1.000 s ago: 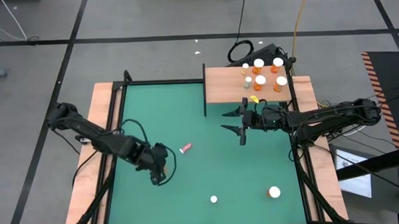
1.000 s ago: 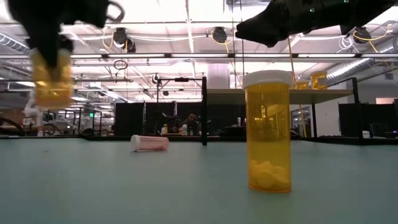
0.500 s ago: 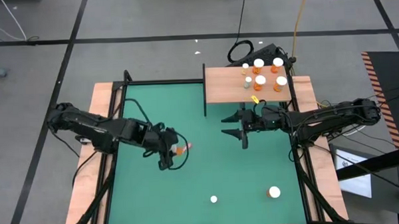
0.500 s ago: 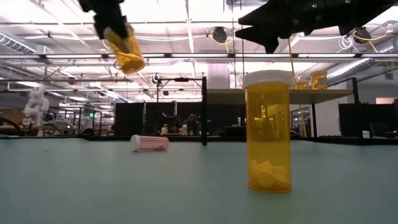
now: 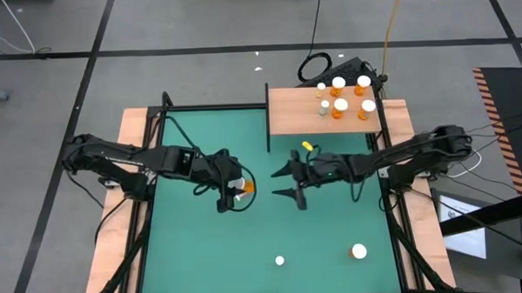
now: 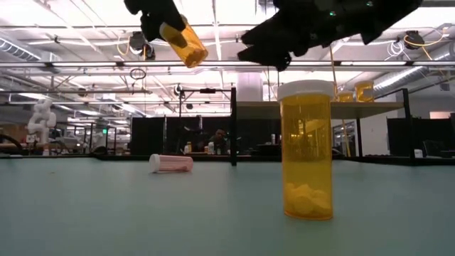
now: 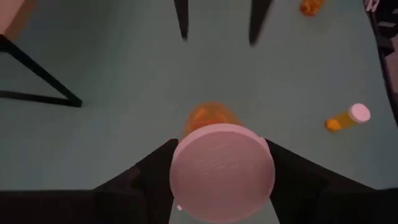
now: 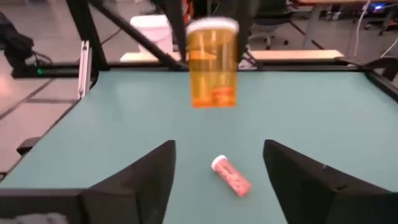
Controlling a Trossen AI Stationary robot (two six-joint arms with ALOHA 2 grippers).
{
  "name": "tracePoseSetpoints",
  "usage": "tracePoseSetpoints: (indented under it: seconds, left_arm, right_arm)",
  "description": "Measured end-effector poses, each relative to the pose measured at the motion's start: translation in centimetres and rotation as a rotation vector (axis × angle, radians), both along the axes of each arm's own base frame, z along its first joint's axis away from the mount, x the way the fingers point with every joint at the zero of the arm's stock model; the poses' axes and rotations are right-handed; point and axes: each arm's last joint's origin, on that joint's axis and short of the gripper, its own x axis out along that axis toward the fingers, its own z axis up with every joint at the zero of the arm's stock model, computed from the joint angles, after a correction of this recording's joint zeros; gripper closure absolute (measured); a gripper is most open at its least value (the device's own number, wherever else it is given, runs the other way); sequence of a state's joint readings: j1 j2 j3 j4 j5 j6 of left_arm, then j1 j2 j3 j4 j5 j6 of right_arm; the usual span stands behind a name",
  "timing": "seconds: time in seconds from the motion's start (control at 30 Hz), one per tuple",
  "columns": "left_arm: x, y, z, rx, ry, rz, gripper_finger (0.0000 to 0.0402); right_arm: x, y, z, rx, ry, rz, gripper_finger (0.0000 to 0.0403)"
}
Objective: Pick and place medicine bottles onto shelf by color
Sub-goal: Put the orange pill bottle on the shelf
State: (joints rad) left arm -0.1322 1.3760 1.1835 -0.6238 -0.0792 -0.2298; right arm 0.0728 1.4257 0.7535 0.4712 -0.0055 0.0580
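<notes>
2 grippers meet over the middle of the green mat [image 5: 203, 244], in front of the near edge of the light-brown wooden shelf [image 5: 295, 119]. The left gripper [image 5: 234, 189] is clamped on an orange translucent medicine bottle with a white cap [image 6: 183, 43], carried tilted and clear of the mat. The right gripper [image 5: 290, 182] faces it, just apart, with its fingers spread wide and nothing between them. By appearance the bottle is light, rigid plastic with a smooth wall, so it may slip or turn in the hold; the straight body below the cap looks the best place to grip, square across the cylinder. A handover from left to right seems to be the step in hand. 6 capped bottles [image 5: 340, 104] stand on the far right part of the shelf, the left part bare. A pink-red bottle lying on its side [image 8: 230, 177] rests under the grippers. 2 more bottles [image 5: 359, 250] stand well away from the shelf near the front of the mat. Room to the shelf is open, save its thin black edge post [image 5: 268, 116].
</notes>
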Motion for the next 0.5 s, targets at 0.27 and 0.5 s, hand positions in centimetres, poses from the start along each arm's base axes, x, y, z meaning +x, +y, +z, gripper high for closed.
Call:
tracePoseSetpoints:
  seconds: [0.27,0.5]
  left_arm:
    - [2.1,-0.6,-2.2,0.007,0.036,-0.047,0.0189]
    - [2.7,-0.7,-2.4,0.029,0.01,-0.072,0.0189]
  right_arm:
    - [3.2,0.8,-0.9,-0.006,0.041,0.037,0.0097]
    - [4.6,1.0,-1.9,0.015,0.061,0.059,0.0104]
